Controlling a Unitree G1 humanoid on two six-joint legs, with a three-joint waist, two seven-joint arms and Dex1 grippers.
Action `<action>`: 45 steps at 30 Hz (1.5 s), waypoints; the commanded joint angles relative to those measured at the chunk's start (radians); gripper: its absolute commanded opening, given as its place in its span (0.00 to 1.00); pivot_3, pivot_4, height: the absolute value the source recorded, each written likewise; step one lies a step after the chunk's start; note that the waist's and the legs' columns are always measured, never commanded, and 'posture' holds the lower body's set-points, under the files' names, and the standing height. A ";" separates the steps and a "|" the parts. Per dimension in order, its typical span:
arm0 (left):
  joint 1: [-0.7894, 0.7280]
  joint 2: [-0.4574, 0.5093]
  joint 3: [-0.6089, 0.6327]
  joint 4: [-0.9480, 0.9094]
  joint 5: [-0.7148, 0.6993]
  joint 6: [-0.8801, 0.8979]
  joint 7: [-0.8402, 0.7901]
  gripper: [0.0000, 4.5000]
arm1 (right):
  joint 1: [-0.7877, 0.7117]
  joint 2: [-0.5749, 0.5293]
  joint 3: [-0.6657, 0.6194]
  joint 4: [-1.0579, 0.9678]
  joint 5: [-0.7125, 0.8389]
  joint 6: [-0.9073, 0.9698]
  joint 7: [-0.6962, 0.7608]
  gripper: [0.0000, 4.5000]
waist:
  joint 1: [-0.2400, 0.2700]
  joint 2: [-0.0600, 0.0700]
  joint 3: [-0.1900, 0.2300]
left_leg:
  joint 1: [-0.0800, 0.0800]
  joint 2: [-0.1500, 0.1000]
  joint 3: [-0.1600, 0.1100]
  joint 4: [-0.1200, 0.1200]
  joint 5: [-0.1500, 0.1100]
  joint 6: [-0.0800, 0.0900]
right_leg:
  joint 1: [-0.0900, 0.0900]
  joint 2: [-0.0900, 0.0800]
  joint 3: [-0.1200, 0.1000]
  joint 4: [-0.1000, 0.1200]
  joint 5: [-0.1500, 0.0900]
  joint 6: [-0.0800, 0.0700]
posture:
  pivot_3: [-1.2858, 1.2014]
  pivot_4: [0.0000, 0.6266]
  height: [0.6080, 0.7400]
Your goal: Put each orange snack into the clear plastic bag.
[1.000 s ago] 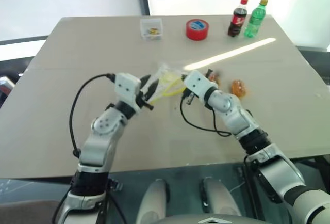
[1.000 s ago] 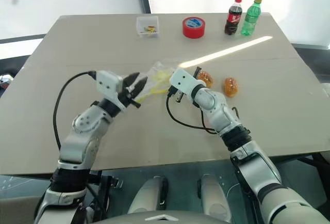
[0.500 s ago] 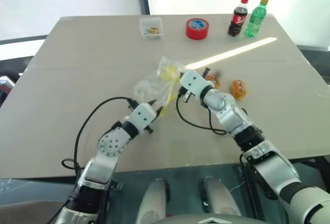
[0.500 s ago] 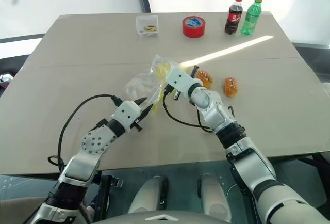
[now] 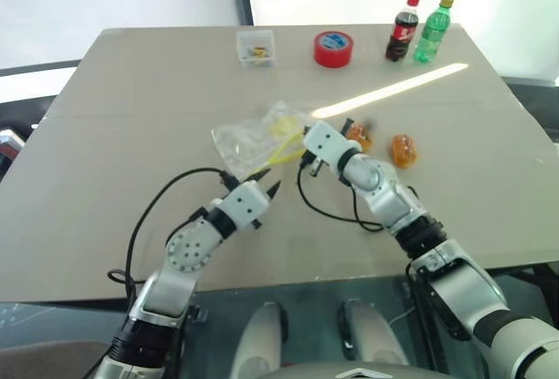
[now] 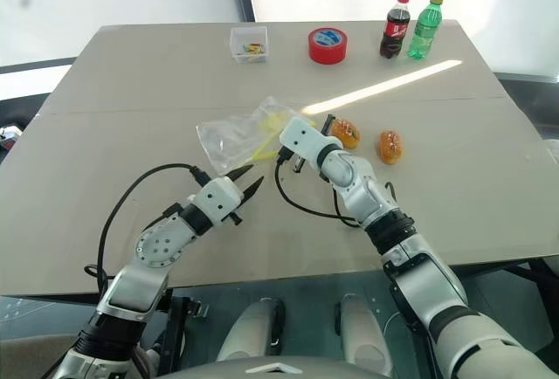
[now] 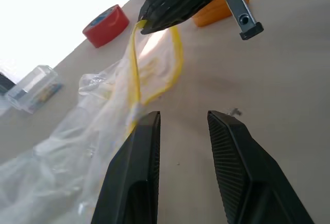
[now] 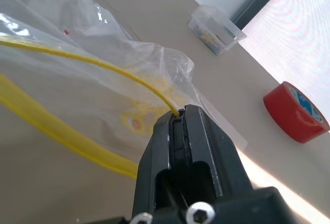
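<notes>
Crinkled clear plastic bag (image 6: 238, 134) is pinched by its yellow strip in the closed right gripper (image 8: 178, 118) alone, ahead of the half-open, empty left gripper (image 7: 181, 131), so its mouth could sag shut before the orange snacks (image 6: 343, 132), lying just behind the right fingers, are loaded.

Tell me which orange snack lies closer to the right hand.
The orange snack right beside the right hand, just behind its wrist; the other orange snack lies farther out toward the robot's right.

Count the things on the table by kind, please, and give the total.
Orange snacks: 2
Clear plastic bag: 1
Red tape roll: 1
Bottles: 2
Small clear box: 1
Total: 7
</notes>
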 commanded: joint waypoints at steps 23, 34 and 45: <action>0.101 0.038 0.109 -0.064 0.221 -0.053 0.115 0.34 | 0.014 0.021 0.023 -0.016 -0.008 -0.023 -0.017 0.00 | -0.002 0.000 0.000 | 0.000 0.000 0.000 0.000 0.000 0.000 | 0.000 0.000 0.000 0.001 0.000 0.000 | 0.52 0.24 1.00; 0.051 0.039 0.091 0.026 0.237 -0.056 0.115 0.34 | 0.013 0.019 0.016 -0.027 -0.006 -0.015 -0.016 0.00 | -0.001 0.000 0.000 | 0.000 0.000 0.000 0.000 0.000 0.000 | 0.000 0.000 0.000 0.001 0.000 0.000 | 0.52 0.24 1.00; 0.037 0.038 0.063 0.033 0.230 -0.111 0.105 0.34 | 0.029 0.012 0.018 -0.040 -0.009 -0.012 -0.015 0.00 | -0.001 0.000 0.000 | 0.000 0.000 0.000 0.000 0.000 0.000 | 0.000 0.000 0.000 0.001 0.000 0.000 | 0.52 0.24 1.00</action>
